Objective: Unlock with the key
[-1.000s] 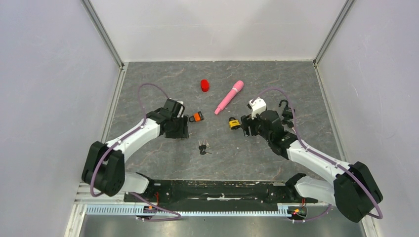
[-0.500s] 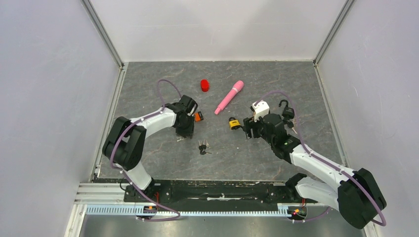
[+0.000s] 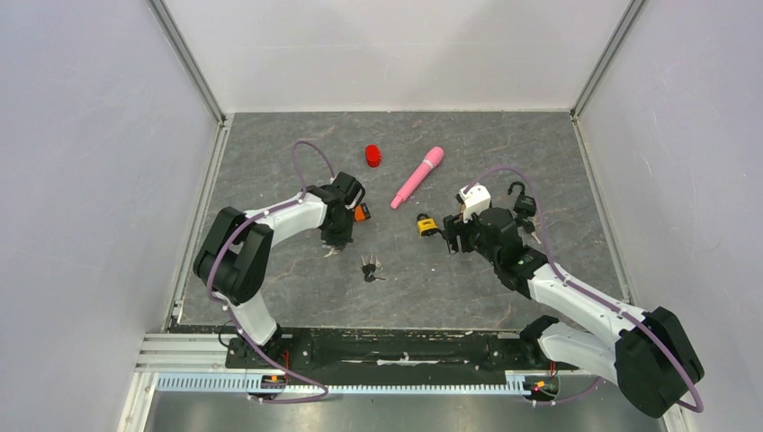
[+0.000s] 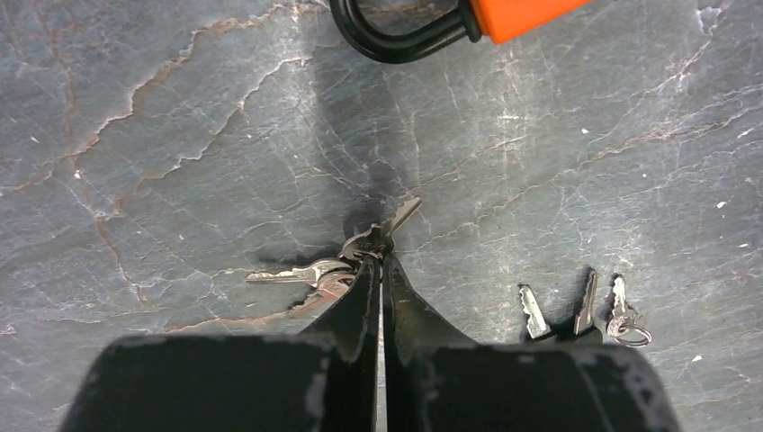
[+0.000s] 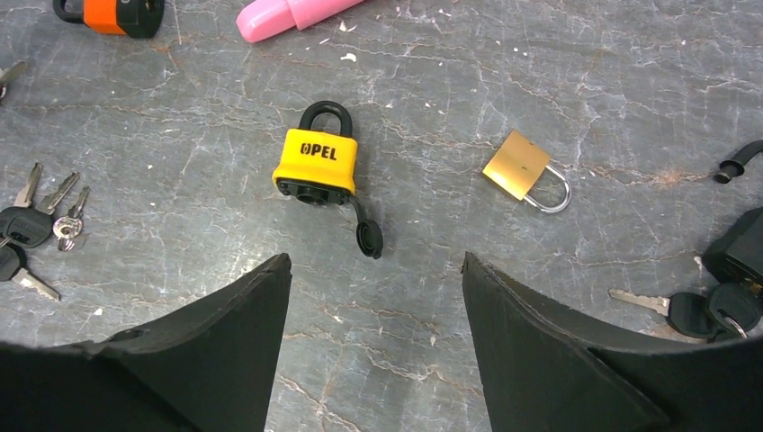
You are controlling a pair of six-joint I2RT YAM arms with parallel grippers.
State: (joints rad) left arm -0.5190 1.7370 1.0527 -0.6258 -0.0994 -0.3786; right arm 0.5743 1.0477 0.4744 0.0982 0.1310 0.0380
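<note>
A bunch of silver keys [image 4: 301,273] lies on the dark stone table, its ring under the tips of my left gripper [image 4: 378,258]. The jaws are pressed together on that ring. From above, the left gripper [image 3: 333,243] points down just below an orange padlock [image 3: 361,213], whose black shackle [image 4: 396,40] shows at the top of the left wrist view. My right gripper [image 5: 376,261] hangs open above bare table, just short of a yellow padlock [image 5: 315,162] with its keyhole cap hanging loose.
A second bunch of black-headed keys [image 3: 369,268] lies between the arms. A brass padlock [image 5: 515,165], a black padlock [image 3: 522,205] with keys [image 5: 693,310], a pink cylinder [image 3: 418,176] and a red cap [image 3: 372,156] lie farther out.
My left gripper has dropped from beside the orange padlock onto the silver keys and closed on their ring. The right arm has shifted slightly and stays open.
</note>
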